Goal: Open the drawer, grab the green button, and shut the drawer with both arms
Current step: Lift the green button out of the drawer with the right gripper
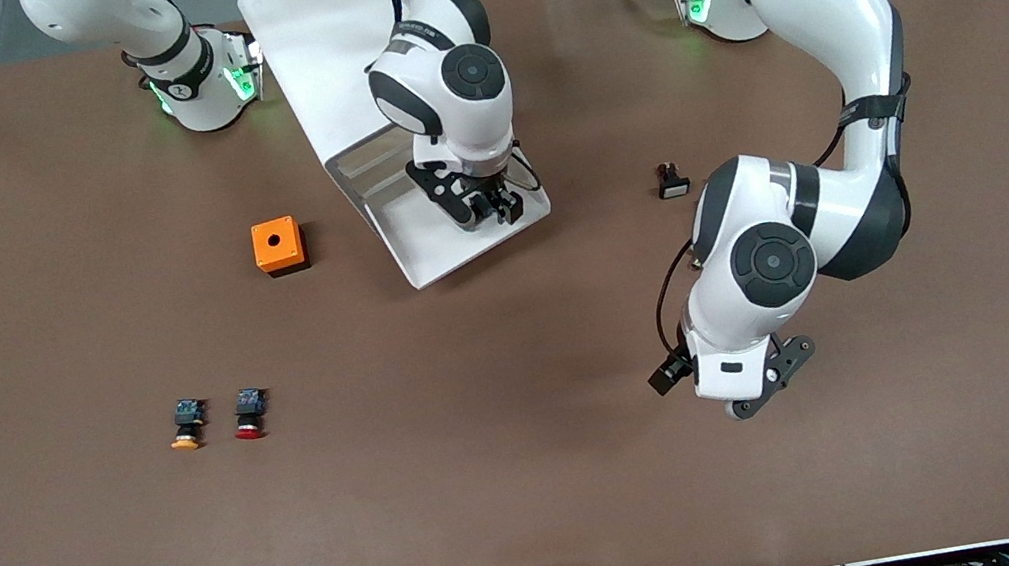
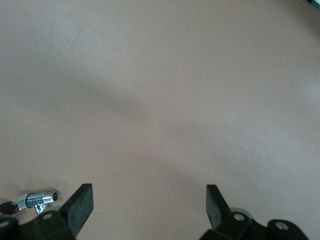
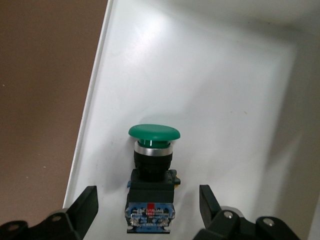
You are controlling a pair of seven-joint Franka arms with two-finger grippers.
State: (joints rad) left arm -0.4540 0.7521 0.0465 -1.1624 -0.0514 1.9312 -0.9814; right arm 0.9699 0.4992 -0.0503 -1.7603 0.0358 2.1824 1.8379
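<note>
Right gripper [image 3: 148, 200] wide open over drawer [image 3: 225, 100]; button [image 3: 151, 175] lies flat, cap pointing away from fingers; left gripper [image 2: 149, 205] open, empty.

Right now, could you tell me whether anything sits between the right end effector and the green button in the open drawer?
Nothing visible does. The right end effector is open over the drawer, its fingers either side of the green button, which lies alone on the white floor. The left end effector, open, waits over the bare table.

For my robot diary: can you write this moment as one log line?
drawer open | right gripper open over green button in drawer | left gripper open over bare table, waiting
</note>
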